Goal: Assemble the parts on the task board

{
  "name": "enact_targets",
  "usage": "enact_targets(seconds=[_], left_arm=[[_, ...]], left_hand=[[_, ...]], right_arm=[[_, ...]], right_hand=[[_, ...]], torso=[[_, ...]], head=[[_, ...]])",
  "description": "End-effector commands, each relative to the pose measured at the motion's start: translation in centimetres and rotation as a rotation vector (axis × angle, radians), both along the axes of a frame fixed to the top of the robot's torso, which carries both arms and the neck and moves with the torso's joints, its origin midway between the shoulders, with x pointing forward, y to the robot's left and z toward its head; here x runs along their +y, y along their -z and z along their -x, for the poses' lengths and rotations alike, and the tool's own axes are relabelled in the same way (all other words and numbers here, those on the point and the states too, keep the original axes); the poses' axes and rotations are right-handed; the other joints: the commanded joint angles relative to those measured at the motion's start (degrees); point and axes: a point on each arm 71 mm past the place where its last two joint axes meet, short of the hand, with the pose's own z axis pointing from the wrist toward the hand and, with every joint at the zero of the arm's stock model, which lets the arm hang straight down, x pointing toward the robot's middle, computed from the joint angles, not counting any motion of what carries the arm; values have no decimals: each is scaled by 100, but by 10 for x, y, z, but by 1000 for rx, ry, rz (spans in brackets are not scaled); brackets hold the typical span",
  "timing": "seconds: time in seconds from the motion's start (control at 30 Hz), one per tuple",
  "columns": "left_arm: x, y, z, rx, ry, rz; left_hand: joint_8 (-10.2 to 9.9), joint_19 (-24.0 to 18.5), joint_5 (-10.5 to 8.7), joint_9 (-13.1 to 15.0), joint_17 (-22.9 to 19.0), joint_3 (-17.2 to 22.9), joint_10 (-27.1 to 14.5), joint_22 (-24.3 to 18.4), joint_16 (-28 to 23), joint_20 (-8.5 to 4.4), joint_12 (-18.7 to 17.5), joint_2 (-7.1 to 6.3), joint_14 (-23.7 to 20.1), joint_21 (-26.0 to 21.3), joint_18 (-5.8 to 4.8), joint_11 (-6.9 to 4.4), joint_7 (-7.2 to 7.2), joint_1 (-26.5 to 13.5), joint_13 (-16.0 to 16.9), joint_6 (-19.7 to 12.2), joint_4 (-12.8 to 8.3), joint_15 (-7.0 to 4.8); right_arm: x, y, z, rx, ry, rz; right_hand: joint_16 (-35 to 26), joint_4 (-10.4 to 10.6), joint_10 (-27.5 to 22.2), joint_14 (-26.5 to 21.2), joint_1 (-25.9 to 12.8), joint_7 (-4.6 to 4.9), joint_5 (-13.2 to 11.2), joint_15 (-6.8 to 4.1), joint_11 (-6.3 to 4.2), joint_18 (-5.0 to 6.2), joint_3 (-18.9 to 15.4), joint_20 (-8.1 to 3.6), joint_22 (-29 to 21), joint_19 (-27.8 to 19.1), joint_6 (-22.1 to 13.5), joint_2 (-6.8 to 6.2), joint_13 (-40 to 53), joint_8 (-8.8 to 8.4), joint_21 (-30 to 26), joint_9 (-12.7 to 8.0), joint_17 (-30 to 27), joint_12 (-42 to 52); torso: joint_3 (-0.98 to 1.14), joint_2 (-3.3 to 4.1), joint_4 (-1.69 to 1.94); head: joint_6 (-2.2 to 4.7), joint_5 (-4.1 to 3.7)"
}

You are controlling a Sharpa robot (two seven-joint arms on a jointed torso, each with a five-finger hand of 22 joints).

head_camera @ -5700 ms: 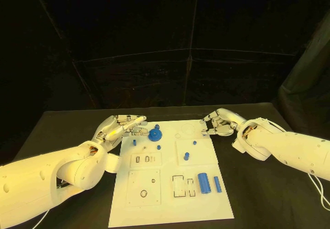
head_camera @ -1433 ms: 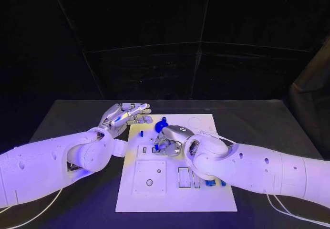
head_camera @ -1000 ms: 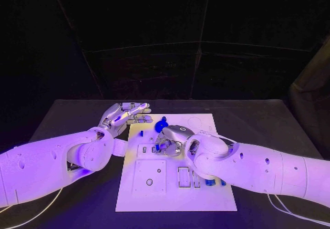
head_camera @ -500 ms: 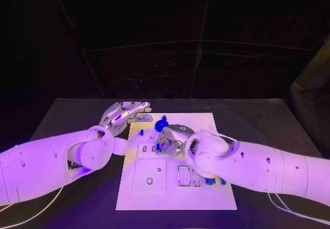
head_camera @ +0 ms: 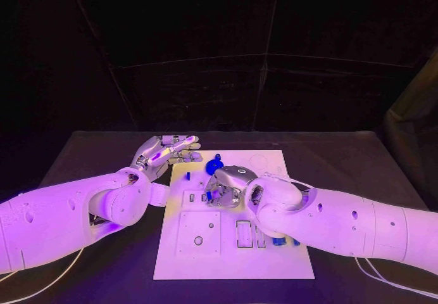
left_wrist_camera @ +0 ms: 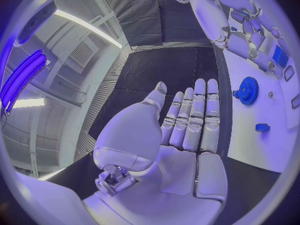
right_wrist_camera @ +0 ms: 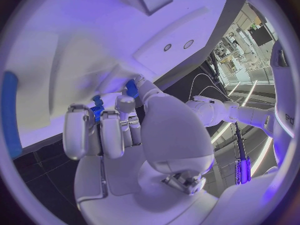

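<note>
The white task board [head_camera: 233, 253] lies flat in the middle of the black table [head_camera: 82, 152]. A blue gear [head_camera: 214, 166] stands near the board's far end, and a small blue peg [head_camera: 188, 177] stands just beside it, toward the left edge. Near the board's right edge, a bit of a blue part [head_camera: 276, 241] peeks out from under the right arm. There are small dark cut-out slots [head_camera: 242, 234] in the board near it.

The right hand [head_camera: 225, 188] reaches across the board and rests low over its middle, close to the gear. Its fingers are curled in. In the right wrist view, a small blue smooth block [right_wrist_camera: 97, 111] sits at the thumb tip, so the hand is pinching it right over the board.

The left hand [head_camera: 167, 154] hangs over the table at the board's far left corner. Its fingers are straight and side by side, and it holds nothing. In the left wrist view, the flat palm [left_wrist_camera: 187, 155] faces the board's edge.
</note>
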Motion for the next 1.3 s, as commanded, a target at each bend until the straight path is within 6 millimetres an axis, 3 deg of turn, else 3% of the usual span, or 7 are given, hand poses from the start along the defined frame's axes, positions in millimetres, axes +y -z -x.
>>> enact_targets(seconds=[0.03, 0.57, 0.77, 0.87, 1.03, 1.23, 1.3], left_arm=[[-1, -1, 0, -2, 11, 8], [0, 0, -1, 4, 8, -1], [4, 2, -1, 8, 44, -96], [7, 3, -3, 21, 95, -205], [9, 6, -5, 82, 217, -434], [6, 8, -8, 151, 381, -808], [4, 8, -11, 166, 408, -913]], left_hand=[[-38, 42, 32, -3, 7, -1, 53, -7, -35, 1, -36, -9, 37, -18, 82, 5, 1, 19, -3, 43, -41, -12], [-42, 100, 33, -3, 34, 18, 87, -5, -21, -16, -40, -6, 111, -7, 88, -13, -19, 15, -3, 66, -70, -35], [76, 1143, 42, 43, 568, -61, 824, 238, 657, -439, 198, -106, 1479, 550, 75, -319, -239, -239, 121, 458, -38, -457], [180, 1814, 35, 93, 1209, -207, 1413, 491, 1451, -712, 419, -201, 2279, 1051, 83, -570, -462, -453, 278, 768, 79, -737], [288, 2091, 35, 203, 4844, -488, 1966, 1018, 5249, -953, 878, -201, 2383, 1873, 47, -806, -672, -804, 775, 1067, 391, -929], [519, 1943, 24, 428, 5872, -627, 1836, 2038, 6197, -1010, 1628, -111, 2289, 2898, -21, -864, -733, -718, 1579, 1088, 488, -996], [698, 2308, 36, 560, 6619, -658, 1822, 3394, 6915, -1056, 2012, -93, 2429, 3979, -186, -924, -799, -751, 1912, 1120, 539, -1053]], right_arm=[[-2, 2, 0, -9, 29, -1], [-4, -12, 9, -101, -17, -166], [-30, -23, 22, -46, -122, -295], [-53, -33, 23, 31, -119, -343], [-91, -51, 17, 105, -70, -382], [-132, -69, 4, 127, 39, -429], [-144, -71, -1, 118, 81, -432]], right_hand=[[-41, 30, -68, 314, -75, 11, -29, 42, 10, 22, -88, 4, 60, -46, -72, -34, -90, -32, -33, -6, 227, -83], [-96, 286, -148, 306, -114, 63, 201, 85, 61, 27, -532, 46, 37, -48, -343, -213, -239, -49, -62, 3, 179, -110], [-136, 286, -101, 293, 20, 78, 299, 92, 70, 45, -584, 53, -44, -105, -404, -141, -168, -49, -106, 2, 124, 3], [-240, 241, -166, 251, 165, 74, 439, 89, 65, 85, -593, 54, -219, -232, -398, -70, -242, -20, -201, 10, -22, -59], [-332, 208, -190, 217, 246, 69, 519, 83, 59, 112, -595, 50, -340, -318, -383, -20, -282, 3, -269, 15, -154, -88], [-372, 195, -179, 206, 286, 60, 545, 76, 50, 119, -614, 44, -376, -338, -358, 22, -288, 33, -296, 20, -194, -79], [-381, 191, -174, 205, 302, 57, 558, 73, 46, 120, -615, 42, -380, -339, -351, 44, -290, 42, -300, 21, -203, -75]], torso=[[-1, 0, -1], [8, -4, 3], [9, -29, -9], [13, -45, -11], [42, -118, -41], [68, -194, -57], [73, -217, -64]], head=[[-1, -3], [-14, 17], [-8, 65], [15, 78], [-21, 115], [-54, 133], [-59, 153]])
